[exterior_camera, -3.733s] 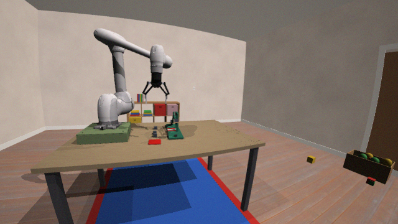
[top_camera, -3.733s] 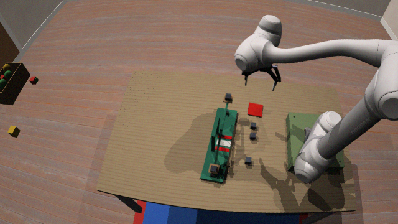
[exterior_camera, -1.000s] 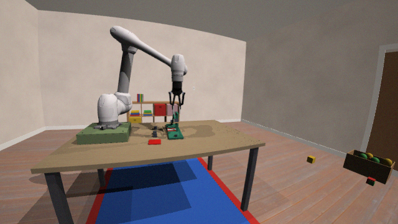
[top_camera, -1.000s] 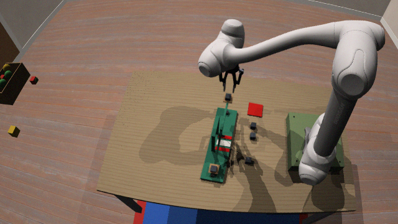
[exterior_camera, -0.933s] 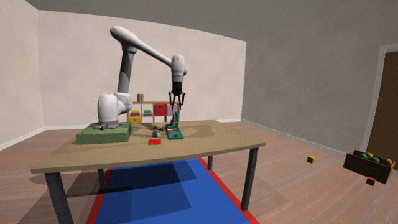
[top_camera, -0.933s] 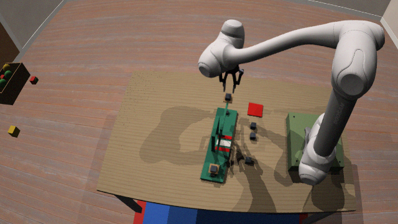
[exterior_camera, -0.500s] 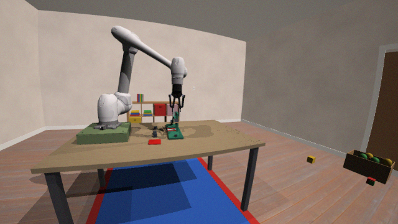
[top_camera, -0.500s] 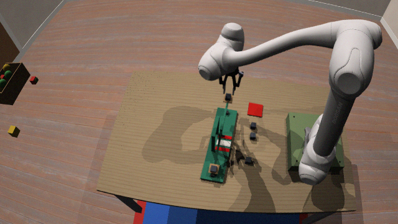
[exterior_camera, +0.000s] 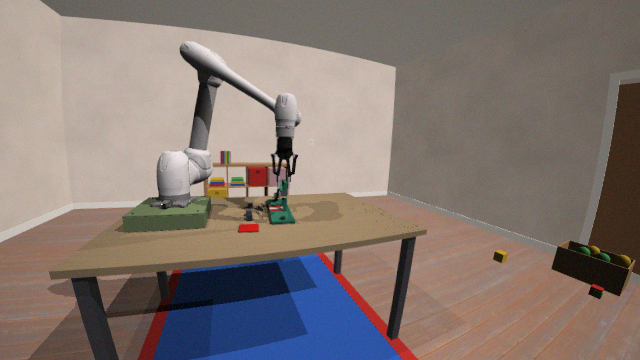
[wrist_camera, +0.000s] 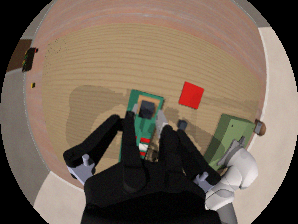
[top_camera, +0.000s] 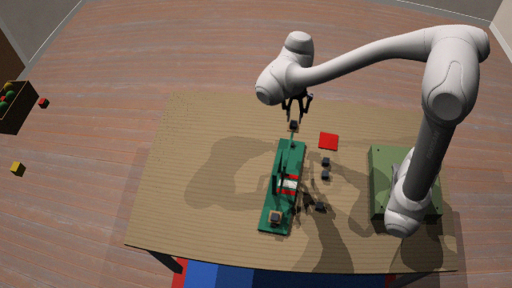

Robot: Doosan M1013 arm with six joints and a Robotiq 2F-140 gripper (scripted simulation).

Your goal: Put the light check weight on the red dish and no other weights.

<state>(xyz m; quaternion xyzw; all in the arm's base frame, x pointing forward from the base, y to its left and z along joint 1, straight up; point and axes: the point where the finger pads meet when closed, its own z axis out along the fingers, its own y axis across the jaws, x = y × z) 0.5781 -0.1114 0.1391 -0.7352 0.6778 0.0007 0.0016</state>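
The green rocker balance [top_camera: 296, 154] [exterior_camera: 282, 219] [wrist_camera: 155, 102] stands on the table. One dark weight [top_camera: 294, 124] [wrist_camera: 147, 108] is on its far pan, which sits high; another dark weight [top_camera: 274, 217] is on the near pan, low over the base. The beam looks tilted; the pointer's tip over the red and white fields [top_camera: 287, 184] is hard to make out. Three more weights [top_camera: 326, 162] [top_camera: 325, 174] [top_camera: 319, 206] lie on the table. The red dish [top_camera: 328, 141] [exterior_camera: 248, 228] [wrist_camera: 191, 95] lies flat and holds nothing. My gripper [top_camera: 294, 120] [exterior_camera: 285, 177] [wrist_camera: 147, 113] is partly open, empty, just above the far pan's weight.
The arm's green base block [top_camera: 378, 184] [exterior_camera: 165, 220] [wrist_camera: 227, 132] is on the robot's side of the table, beyond the dish and loose weights. The balance's upright parts stand along its middle. A toy box [top_camera: 20, 110] [exterior_camera: 590, 270] is on the floor, away from the table.
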